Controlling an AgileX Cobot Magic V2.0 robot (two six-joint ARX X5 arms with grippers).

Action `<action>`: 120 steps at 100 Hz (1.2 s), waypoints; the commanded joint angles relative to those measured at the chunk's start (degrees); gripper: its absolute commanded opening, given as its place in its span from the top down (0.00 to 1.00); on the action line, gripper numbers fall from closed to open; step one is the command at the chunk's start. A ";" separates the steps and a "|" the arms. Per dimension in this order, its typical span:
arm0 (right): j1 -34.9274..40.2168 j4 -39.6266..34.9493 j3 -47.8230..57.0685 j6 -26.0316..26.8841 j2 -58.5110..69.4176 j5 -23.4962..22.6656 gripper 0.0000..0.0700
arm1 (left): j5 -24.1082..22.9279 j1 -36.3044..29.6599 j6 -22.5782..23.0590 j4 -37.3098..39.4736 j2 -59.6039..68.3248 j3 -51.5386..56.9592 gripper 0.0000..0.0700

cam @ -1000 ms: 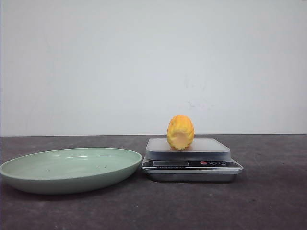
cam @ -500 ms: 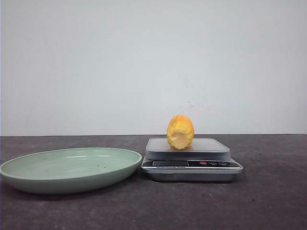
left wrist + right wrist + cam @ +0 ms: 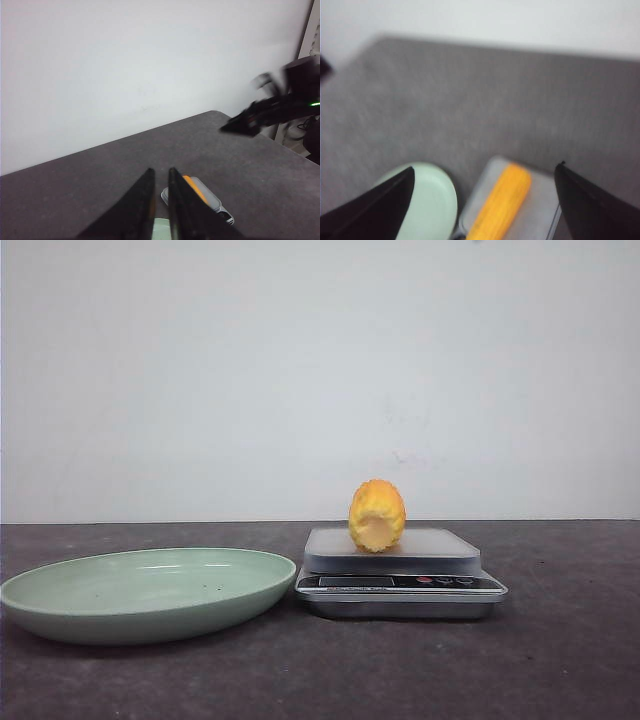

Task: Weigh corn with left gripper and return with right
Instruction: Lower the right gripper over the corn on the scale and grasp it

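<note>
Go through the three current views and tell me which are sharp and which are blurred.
Front view: sharp and evenly lit, the corn crisp on the scale beside the green plate. Left wrist view: the left gripper is blurred, and the other arm is smeared by motion. Right wrist view: soft all over, with the corn's kernel rows lost and the right gripper fuzzy-edged.

1. A dark grey, speckled table (image 3: 560,660) runs across the whole scene to a white wall at the far side.
2. 2 things lie directly on it: a shallow, pale green plate (image 3: 60,618) on the left, and a silver kitchen scale (image 3: 400,606) just right of it, their edges nearly touching.
</note>
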 commanded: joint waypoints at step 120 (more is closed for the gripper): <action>8.13 0.79 1.18 8.90 25.99 8.00 1.00 | 3.98 -0.28 -3.80 -2.45 0.52 1.18 1.00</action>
